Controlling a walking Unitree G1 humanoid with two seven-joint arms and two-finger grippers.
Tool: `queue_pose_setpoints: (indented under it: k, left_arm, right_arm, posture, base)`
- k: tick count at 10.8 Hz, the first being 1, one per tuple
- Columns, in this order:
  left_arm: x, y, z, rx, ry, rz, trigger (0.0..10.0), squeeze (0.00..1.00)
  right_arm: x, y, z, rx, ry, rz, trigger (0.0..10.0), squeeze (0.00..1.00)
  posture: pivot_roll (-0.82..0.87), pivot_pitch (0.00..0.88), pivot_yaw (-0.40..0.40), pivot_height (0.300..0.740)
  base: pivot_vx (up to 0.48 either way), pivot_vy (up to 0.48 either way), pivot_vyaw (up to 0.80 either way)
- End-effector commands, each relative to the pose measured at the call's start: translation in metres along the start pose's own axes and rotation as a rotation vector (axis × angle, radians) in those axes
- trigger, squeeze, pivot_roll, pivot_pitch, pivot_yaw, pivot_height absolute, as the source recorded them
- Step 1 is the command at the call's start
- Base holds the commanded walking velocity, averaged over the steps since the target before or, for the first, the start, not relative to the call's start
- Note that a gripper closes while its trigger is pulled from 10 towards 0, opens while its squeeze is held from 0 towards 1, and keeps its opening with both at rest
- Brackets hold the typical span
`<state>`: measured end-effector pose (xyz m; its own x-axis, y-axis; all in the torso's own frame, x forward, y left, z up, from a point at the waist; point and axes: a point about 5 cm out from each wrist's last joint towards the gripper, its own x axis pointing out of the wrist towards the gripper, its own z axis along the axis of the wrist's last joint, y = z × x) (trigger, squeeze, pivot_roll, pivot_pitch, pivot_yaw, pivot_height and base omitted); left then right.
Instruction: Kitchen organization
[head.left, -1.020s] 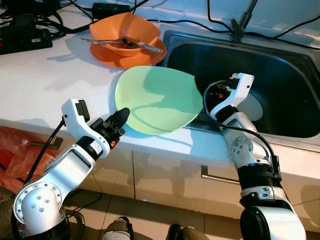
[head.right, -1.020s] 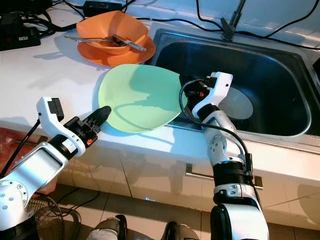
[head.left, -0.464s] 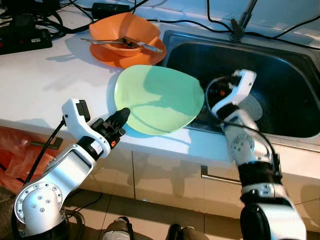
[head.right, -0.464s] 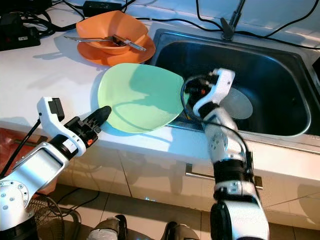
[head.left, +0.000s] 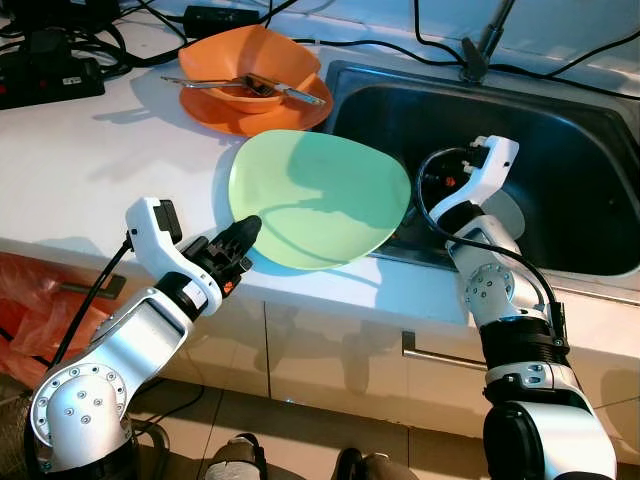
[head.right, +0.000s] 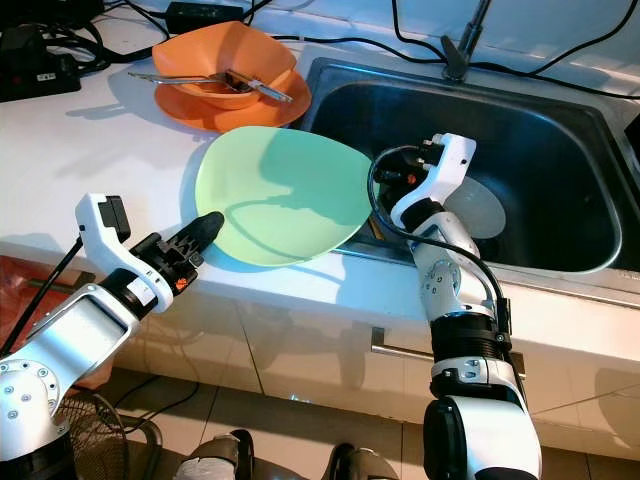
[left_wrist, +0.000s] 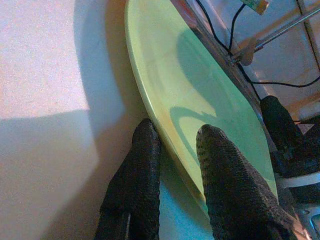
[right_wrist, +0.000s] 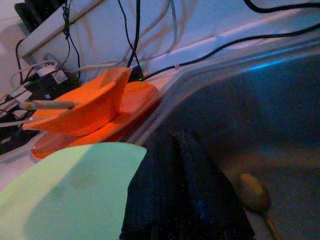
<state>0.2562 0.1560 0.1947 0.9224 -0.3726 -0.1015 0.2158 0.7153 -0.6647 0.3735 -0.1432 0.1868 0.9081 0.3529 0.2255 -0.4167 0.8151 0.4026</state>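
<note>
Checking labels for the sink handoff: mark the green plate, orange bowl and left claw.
green plate (head.left: 315, 195), left eye view, centre of its face.
orange bowl (head.left: 240, 55), left eye view, inner wall near the back.
left claw (left_wrist: 175, 150), left wrist view, midway between its fingertips.

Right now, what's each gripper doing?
Left gripper: open, fingers straddling the green plate rim.
Right gripper: shut, beside the plate, holding nothing visible.

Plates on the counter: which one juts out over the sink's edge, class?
The green plate, nearest the robot: its right rim overhangs the sink. The orange plate lies wholly on the counter, with an orange bowl and cutlery on it.
</note>
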Motion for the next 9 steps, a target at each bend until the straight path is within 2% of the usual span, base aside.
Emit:
queue_pose_setpoints:
  k: [1, 5, 6, 9]
  left_arm:
    - [0.001, 0.0075, -0.0111, -0.009, 0.062, 0.036, 10.0, 0.0]
    - [0.0017, 0.008, -0.0117, -0.01, 0.064, 0.036, 10.0, 0.0]
    - [0.002, 0.008, -0.0119, -0.009, 0.064, 0.035, 10.0, 0.0]
    - [0.0019, 0.0075, -0.0119, -0.009, 0.063, 0.034, 10.0, 0.0]
  right_arm:
    - [-0.0009, -0.0043, 0.0021, -0.008, 0.004, -0.017, 10.0, 0.0]
    - [-0.0022, -0.0095, 0.0003, -0.041, 0.045, -0.028, 10.0, 0.0]
    - [-0.002, -0.0086, 0.0002, -0.034, 0.046, -0.022, 10.0, 1.0]
    - [-0.0011, -0.009, 0.0005, -0.033, 0.041, -0.03, 10.0, 1.0]
  posture:
    - [0.15, 0.17, -0.083, 0.74]
    - [0.15, 0.165, -0.084, 0.74]
    - [0.15, 0.163, -0.084, 0.74]
    - [0.15, 0.165, -0.085, 0.74]
  base:
    - [0.0, 0.0, 0.0]
    - [0.0, 0.0, 0.0]
    - [0.0, 0.0, 0.0]
    - [0.0, 0.0, 0.0]
